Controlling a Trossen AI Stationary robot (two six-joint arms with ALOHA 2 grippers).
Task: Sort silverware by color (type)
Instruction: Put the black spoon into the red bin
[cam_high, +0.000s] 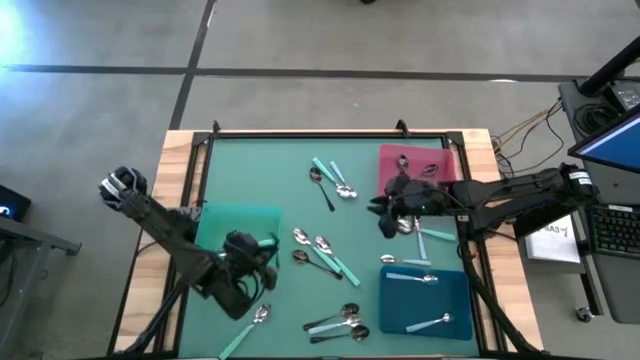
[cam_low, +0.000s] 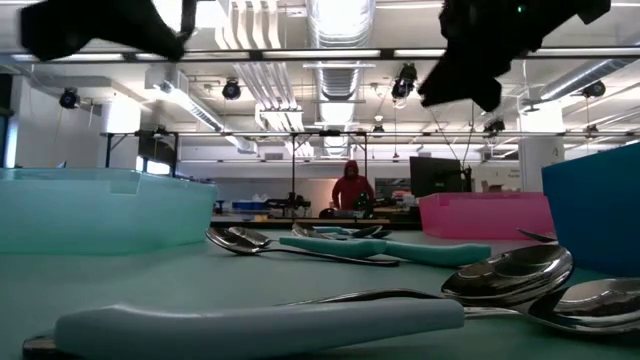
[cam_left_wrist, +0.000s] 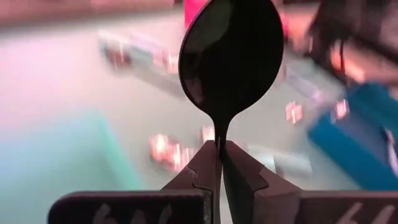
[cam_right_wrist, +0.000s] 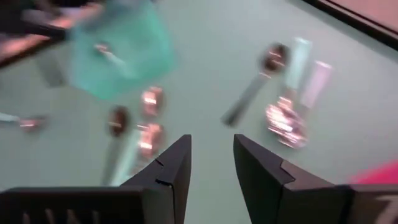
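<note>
Overhead, the left gripper (cam_high: 262, 252) sits at the near right corner of the teal bin (cam_high: 238, 224), pressed together on the neck of a spoon (cam_left_wrist: 230, 59) whose bowl stands up past its fingers. Open green surface (cam_high: 260, 170) lies behind it. The right gripper (cam_high: 385, 222) hovers just off the pink bin (cam_high: 440, 160), fingers spread with nothing between them. Loose silverware (cam_high: 320, 255) lies mid-surface and near the front edge, and two spoons rest in the blue bin (cam_high: 425, 305).
</note>
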